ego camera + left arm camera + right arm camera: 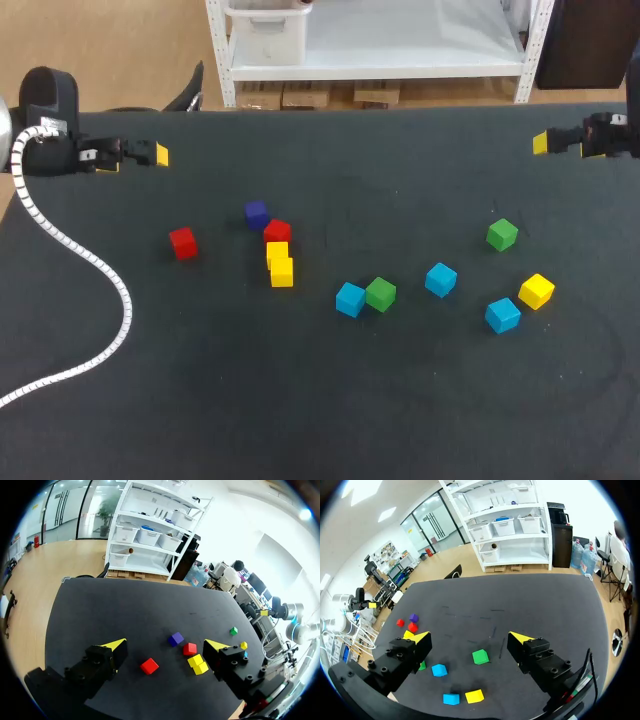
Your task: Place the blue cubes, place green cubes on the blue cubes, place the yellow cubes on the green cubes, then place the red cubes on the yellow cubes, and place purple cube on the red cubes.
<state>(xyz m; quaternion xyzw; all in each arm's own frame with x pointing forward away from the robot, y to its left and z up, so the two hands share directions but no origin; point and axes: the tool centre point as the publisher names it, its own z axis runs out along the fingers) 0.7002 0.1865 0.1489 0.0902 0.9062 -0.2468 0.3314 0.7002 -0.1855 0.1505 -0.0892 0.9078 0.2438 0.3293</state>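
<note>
a: which of our arms is better placed for the small light-blue cubes (440, 279)?
b: the right one. our right gripper (470, 637) hangs wide open with nothing between its yellow tips. two light-blue cubes show just below the gap between its fingers, closer to one finger, near a bright green cube (480, 656).
a: and our left gripper (167, 645)?
b: open and empty too. ahead of it sit the dark purple cube (175, 639), the red cubes (149, 666) and the yellow cubes (198, 664). the blue ones lie well beyond those.
a: any long axis to line up with?
b: none, they are cubes. we judge that only the turn of their faces matters, and each looks a little skewed to our fingers.
</note>
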